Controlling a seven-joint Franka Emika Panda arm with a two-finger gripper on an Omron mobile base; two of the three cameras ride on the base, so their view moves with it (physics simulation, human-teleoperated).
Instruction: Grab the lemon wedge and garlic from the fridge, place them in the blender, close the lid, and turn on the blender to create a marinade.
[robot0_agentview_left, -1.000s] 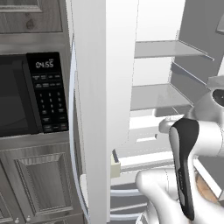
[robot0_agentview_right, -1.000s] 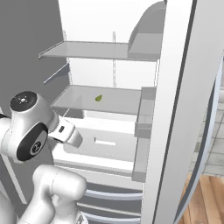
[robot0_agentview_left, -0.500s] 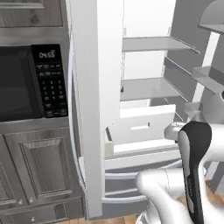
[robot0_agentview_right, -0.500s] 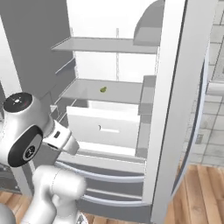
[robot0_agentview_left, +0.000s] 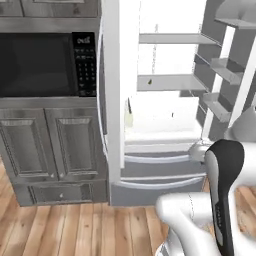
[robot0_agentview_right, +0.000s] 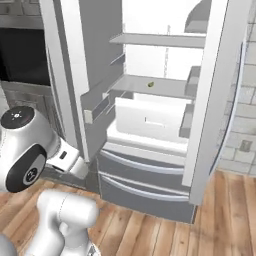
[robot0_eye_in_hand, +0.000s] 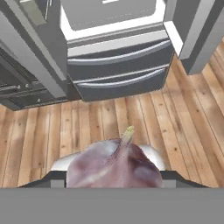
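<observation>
Jaws are clamped on the garlic, a purplish bulb w/ a little green-yellow tip, sitting right at the bottom of the hand view between the fingers. The hand points down at the wood floor in front of the fridge.

Step-wise I'd say it's the carry: garlic's out of the fridge, needs to go to the blender, which I can't spot from here. The lemon wedge looks like that small green-yellow bit on the middle shelf, so that's prob a second trip. Next move imo = drive/swing away from the fridge w/o clipping the open doors, find the blender jar, drop the bulb in from above. The bulb's round, so it could slip if the grip's off-centre.

Room: both fridge doors hang open w/ door bins, lower drawers shut. Black microwave w/ keypad sits left of the fridge, grey cabinets below it. Tiled wall on the far right.
</observation>
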